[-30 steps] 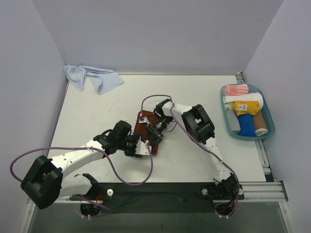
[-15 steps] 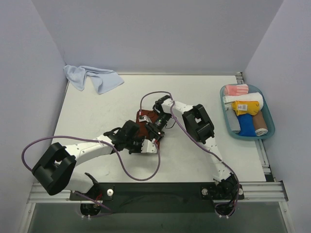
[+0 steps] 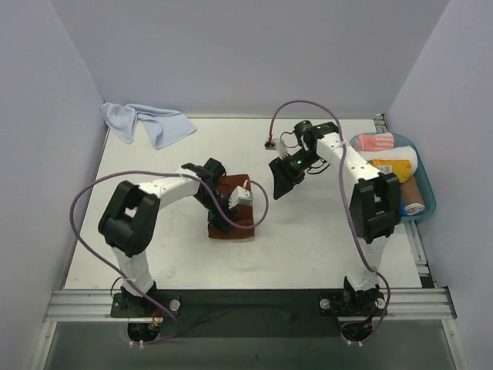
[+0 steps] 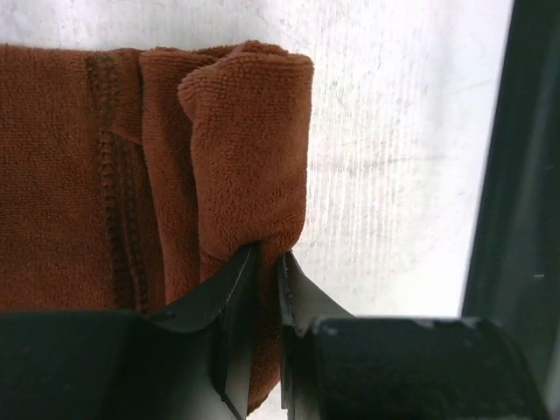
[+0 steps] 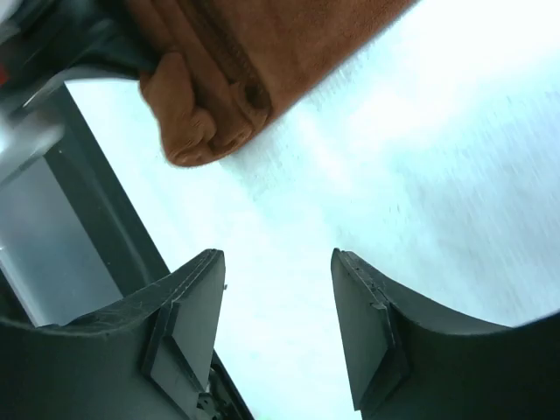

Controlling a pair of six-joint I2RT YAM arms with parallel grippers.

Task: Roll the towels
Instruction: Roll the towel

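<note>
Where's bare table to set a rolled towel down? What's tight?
Bare: the table between the brown towel and the front rail; the back middle between the blue towel and the right arm's cable. Crowded: the tray, full of rolls, and around the left pincer, shut on the brown towel.

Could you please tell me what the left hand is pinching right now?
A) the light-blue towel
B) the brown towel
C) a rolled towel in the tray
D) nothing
B: the left hand is closed on a folded edge of the brown towel, as its wrist view shows.
</note>
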